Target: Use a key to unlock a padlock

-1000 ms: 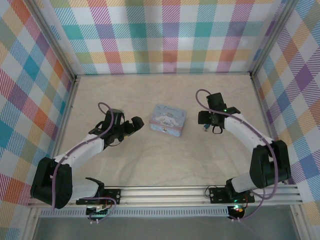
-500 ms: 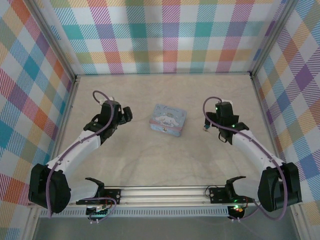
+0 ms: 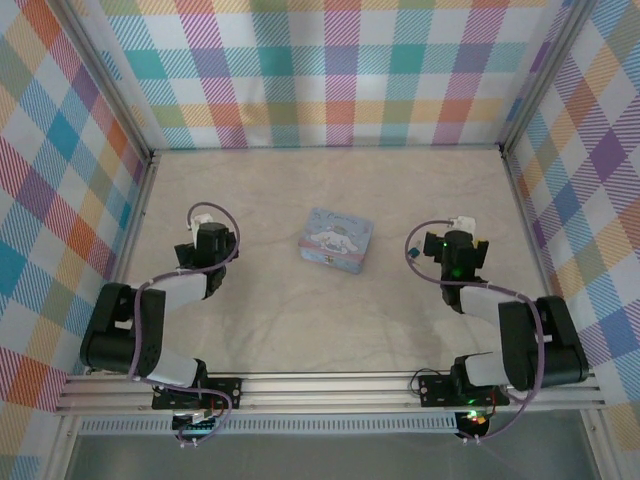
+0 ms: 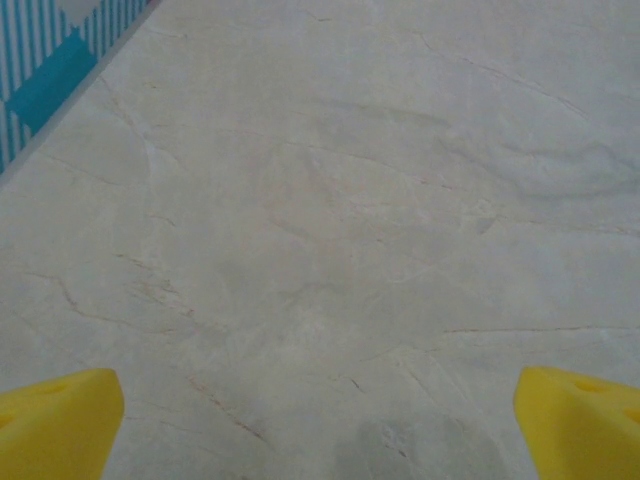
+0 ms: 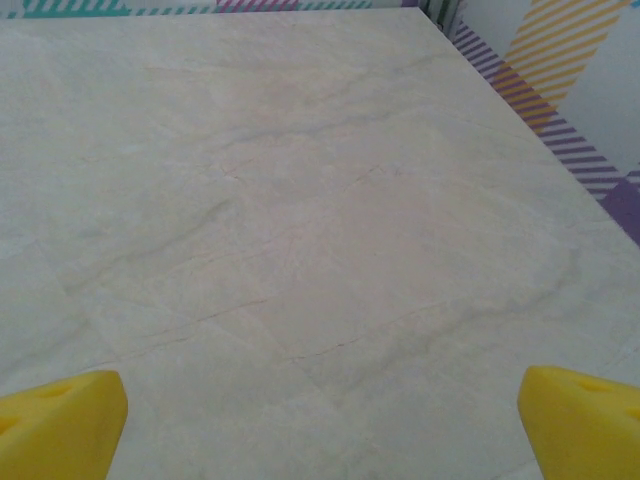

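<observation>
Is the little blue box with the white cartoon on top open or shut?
Shut: the pastel-blue cartoon box has its picture lid lying flat on top, and none of its inside shows from above.

I can read no words, numbers or brand marks anywhere. The pastel-blue box (image 3: 352,228) mid-bench (image 3: 300,190) bears a white cartoon figure (image 3: 330,238) on its lid — any lettering beside that figure is too small to make out.
</observation>
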### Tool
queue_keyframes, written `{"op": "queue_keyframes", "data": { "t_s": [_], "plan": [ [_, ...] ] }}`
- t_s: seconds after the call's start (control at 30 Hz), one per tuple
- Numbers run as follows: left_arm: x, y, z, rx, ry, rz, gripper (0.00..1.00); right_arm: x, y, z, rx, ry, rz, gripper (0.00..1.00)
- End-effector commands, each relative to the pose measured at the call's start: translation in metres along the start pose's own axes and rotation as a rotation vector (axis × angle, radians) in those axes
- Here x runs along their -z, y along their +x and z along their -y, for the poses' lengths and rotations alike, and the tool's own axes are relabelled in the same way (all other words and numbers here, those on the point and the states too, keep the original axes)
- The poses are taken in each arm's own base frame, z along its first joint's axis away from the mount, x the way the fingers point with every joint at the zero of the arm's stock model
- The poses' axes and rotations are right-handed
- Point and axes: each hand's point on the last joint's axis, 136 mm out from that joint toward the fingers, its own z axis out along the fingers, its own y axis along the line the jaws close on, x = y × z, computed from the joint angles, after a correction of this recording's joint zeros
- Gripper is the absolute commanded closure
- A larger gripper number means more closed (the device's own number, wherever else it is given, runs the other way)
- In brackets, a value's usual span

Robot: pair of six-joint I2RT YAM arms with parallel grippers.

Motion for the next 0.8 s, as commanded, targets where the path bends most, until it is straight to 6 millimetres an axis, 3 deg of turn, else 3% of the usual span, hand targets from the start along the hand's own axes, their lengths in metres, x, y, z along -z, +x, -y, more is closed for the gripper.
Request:
{"op": "queue_keyframes", "data": {
  "t_s": [0.0, 0.13, 0.2, 0.23, 0.27, 0.4, 0.77],
  "plan": [
    [-0.004, -0.028, 0.01, 0.039, 0.089, 0.184, 0.0, -0.003, -0.029, -0.006, -0.084, -0.084, 0.145, 0.0],
    [-0.004, -0.02, 0.025, 0.013, 0.198, 0.172, 0.0, -0.009, -0.019, -0.031, -0.058, -0.299, 0.108, 0.0],
    [-0.005, -0.014, 0.02, 0.032, 0.192, 0.231, 0.0, -0.015, -0.016, -0.029, -0.065, -0.284, 0.105, 0.0],
    [-0.006, -0.009, 0.019, 0.032, 0.189, 0.177, 0.0, -0.017, -0.014, -0.028, -0.067, -0.275, 0.077, 0.0],
    [-0.006, -0.016, 0.019, 0.041, 0.186, 0.209, 0.0, -0.02, -0.018, -0.032, -0.052, -0.286, 0.105, 0.0],
    [-0.007, -0.013, 0.019, 0.033, 0.183, 0.189, 0.0, -0.018, -0.015, -0.039, -0.019, -0.301, 0.072, 0.0],
    [-0.006, -0.013, 0.019, 0.033, 0.183, 0.195, 0.0, -0.019, -0.016, -0.04, -0.022, -0.311, 0.075, 0.01]
  ]
}}
